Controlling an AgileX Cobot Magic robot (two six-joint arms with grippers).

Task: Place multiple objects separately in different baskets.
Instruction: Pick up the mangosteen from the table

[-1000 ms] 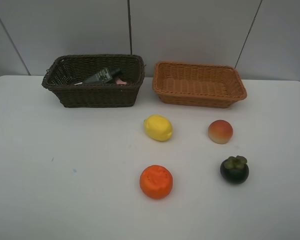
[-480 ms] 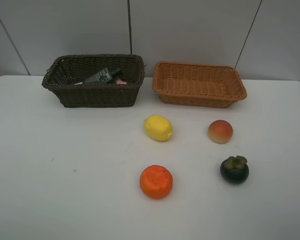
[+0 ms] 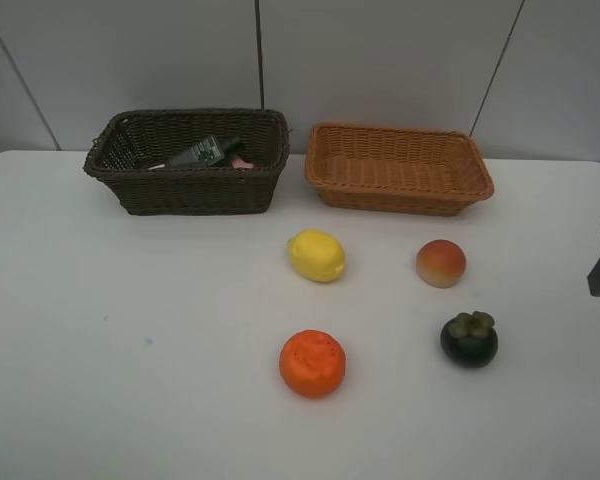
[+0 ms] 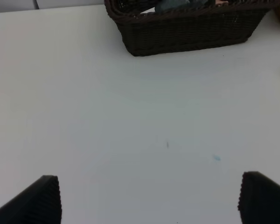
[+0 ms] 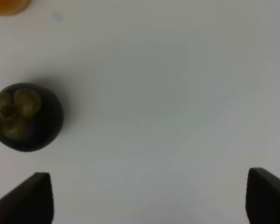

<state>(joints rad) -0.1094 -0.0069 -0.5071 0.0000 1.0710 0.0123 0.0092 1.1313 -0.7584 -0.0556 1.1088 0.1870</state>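
The right claw point(image 5: 147, 198) hangs over the table point(image 3: 130, 330), jaws spread wide with nothing between them. The mangosteen point(image 5: 25, 116) sits just off to one side, probably the next pick. The left claw point(image 4: 149, 199) is also wide and empty, waiting short of the dark basket point(image 4: 186, 32), which holds a grey bottle point(image 3: 205, 152) (and a pink item point(image 3: 242, 161) beside it). The tan basket point(image 3: 398, 168) holds nothing and is likely meant for fruit. The mangosteen is dark, round and glossy, with its green lobed cap up; the lemon point(image 3: 316, 255), peach point(image 3: 441, 263) and orange point(image 3: 312, 363) lie loose nearby
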